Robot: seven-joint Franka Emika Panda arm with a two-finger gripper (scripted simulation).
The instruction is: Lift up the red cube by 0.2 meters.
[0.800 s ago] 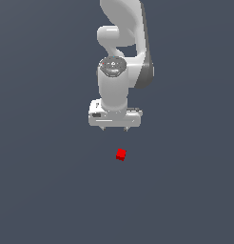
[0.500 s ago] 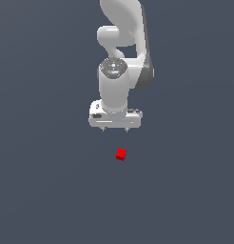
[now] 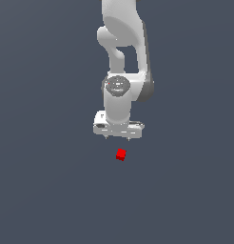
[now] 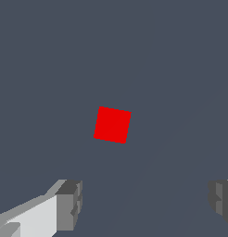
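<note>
A tiny bright red cube (image 3: 121,154) lies on the dark grey floor, in the lower middle of the exterior view. It also shows in the wrist view (image 4: 112,125), with nothing touching it. My white gripper (image 3: 118,137) hangs above the cube, pointing down, a short way off it. Its two fingers (image 4: 68,205) stand wide apart and hold nothing. The cube lies ahead of the gap between them in the wrist view.
The flat dark grey floor (image 3: 47,190) spreads all around. The white arm (image 3: 123,57) rises above the gripper to the top of the exterior view. No other object shows.
The gripper has come down a little toward the cube. The cube has not moved.
</note>
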